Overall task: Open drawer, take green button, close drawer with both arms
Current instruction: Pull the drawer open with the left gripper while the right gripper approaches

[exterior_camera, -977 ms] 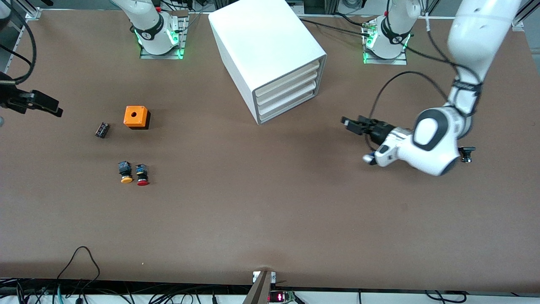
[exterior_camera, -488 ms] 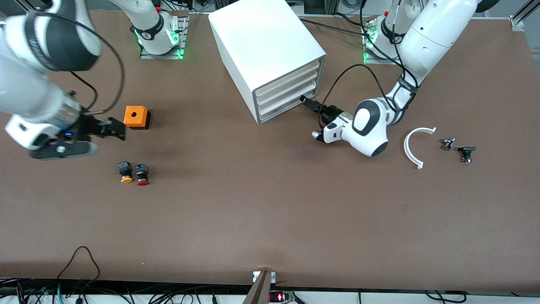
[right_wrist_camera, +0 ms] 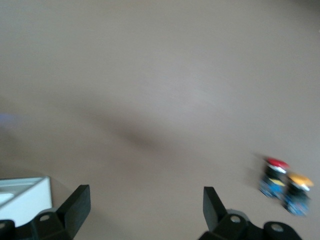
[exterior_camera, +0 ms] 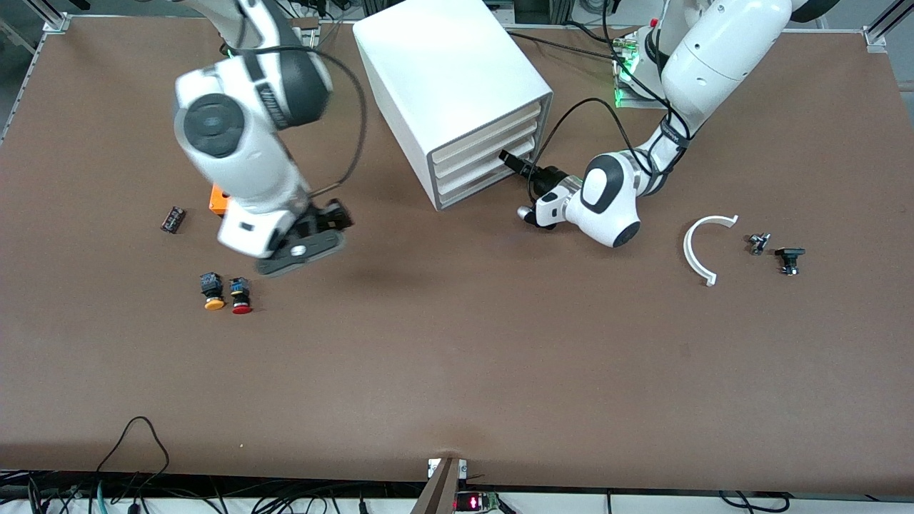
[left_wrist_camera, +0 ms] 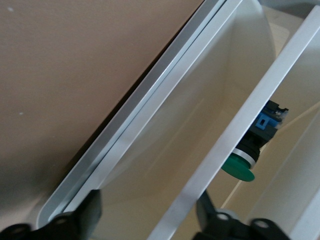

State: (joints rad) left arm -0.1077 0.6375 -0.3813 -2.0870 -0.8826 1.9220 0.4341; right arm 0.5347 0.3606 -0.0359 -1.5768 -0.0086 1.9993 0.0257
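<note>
Cream fronts of the white cabinet (exterior_camera: 457, 93) face the left arm's end of the counter (exterior_camera: 457, 371), and the left pincer (exterior_camera: 508, 158) is right at them, low down at the drawer (exterior_camera: 485, 182). In the left wrist view its fingers (left_wrist_camera: 85, 215) stand wide apart with a white drawer lip running between them, not yet closed on it. Through the gap above that lip the button (left_wrist_camera: 250, 150) shows, lying on its side inside the cabinet with its green cap toward the camera; which tray it rests in cannot be told for sure.

From the front view the drawer looks shut or barely started, so the opening step seems to be just beginning. Taking the button and pushing the drawer shut are both still to do.

The right pincer (exterior_camera: 325, 227) hangs over bare counter beside the orange box (exterior_camera: 216, 201), above the yellow-capped button (exterior_camera: 212, 290) and the red-capped button (exterior_camera: 240, 295). Its fingers (right_wrist_camera: 75, 205) are spread wide and hold nothing; it is likely moving toward the cabinet to make the pick.

A white curved piece (exterior_camera: 703, 246) and some small dark parts (exterior_camera: 775, 250) lie toward the left arm's end, and a small black block (exterior_camera: 172, 219) toward the right arm's end.
</note>
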